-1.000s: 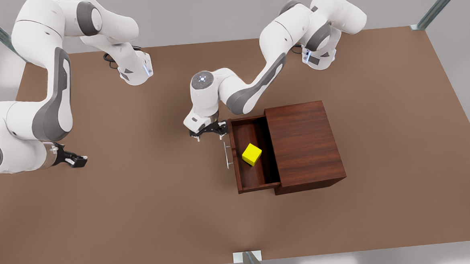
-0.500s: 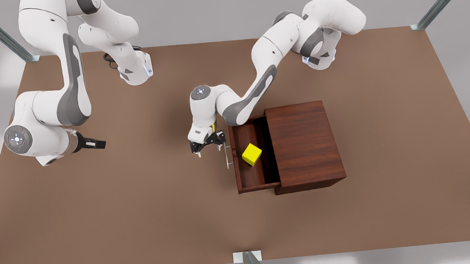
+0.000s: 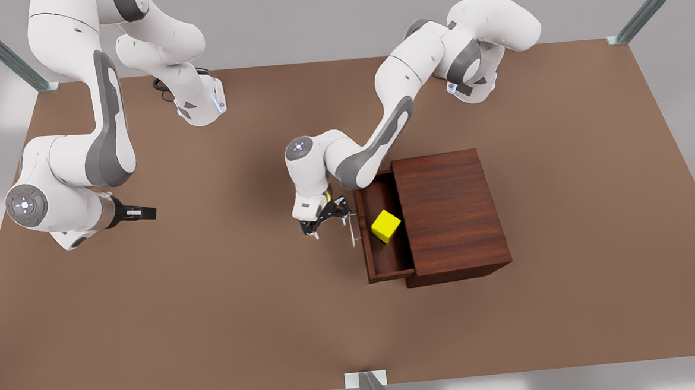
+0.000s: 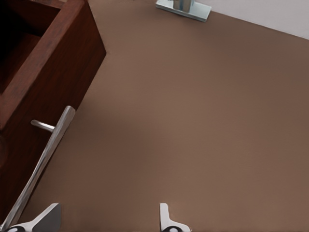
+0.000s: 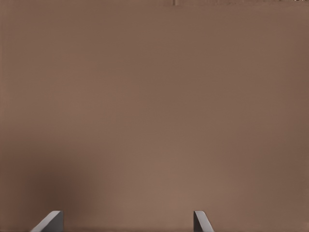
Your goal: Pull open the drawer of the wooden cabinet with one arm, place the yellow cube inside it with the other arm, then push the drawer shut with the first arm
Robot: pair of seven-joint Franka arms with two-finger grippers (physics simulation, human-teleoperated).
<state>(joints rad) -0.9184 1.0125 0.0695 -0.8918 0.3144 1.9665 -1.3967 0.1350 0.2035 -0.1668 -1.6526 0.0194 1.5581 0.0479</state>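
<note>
left gripper [image 3: 327, 221] open, pressed beside handle [image 3: 353, 230]; drawer [image 3: 381, 263] part shut, cube [image 3: 386, 226] inside. rigid wood, slides easy; push front panel. right gripper [image 3: 140, 213] open, waiting.

hidden: drawer [image 3: 387, 264] rear, under wooden cabinet [image 3: 452, 213] top | cut off: handle [image 4: 41, 162] lower end

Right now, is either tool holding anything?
Nothing is held. The left tool is open beside the drawer's handle; the right tool waits open over bare table.
</note>
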